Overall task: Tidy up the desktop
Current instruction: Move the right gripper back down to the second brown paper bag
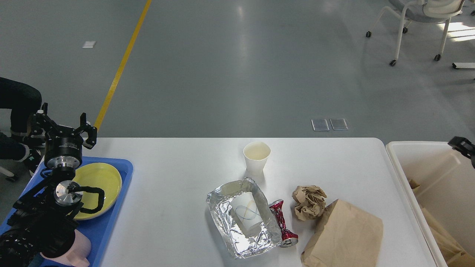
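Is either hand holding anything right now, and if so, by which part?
Left hand is open and empty. Right hand barely shows over the bin; cannot tell.

White desktop (178,193), blue tray (111,222) w/ yellow plate (100,178), silver foil tray (222,215), red crushed can (282,224), brown bag (345,237), cream bin (408,193), white cup (256,157).

White surface (178,178) w/ rounded corners. Left hand (61,124) hovers over far end of blue tray (111,222), fingers spread, empty. Tray holds yellow plate (102,178) & pink cup (79,248). Mid-surface: upright paper cup (256,157); nearer, foil tray (241,217) w/ a printed cup (246,215) lying inside; crushed red can (284,226) touching foil's right side; crumpled paper ball (308,202) against brown paper bag (343,235). Cream bin (434,174) at right; right hand (462,144) at its far edge, mostly out of frame.
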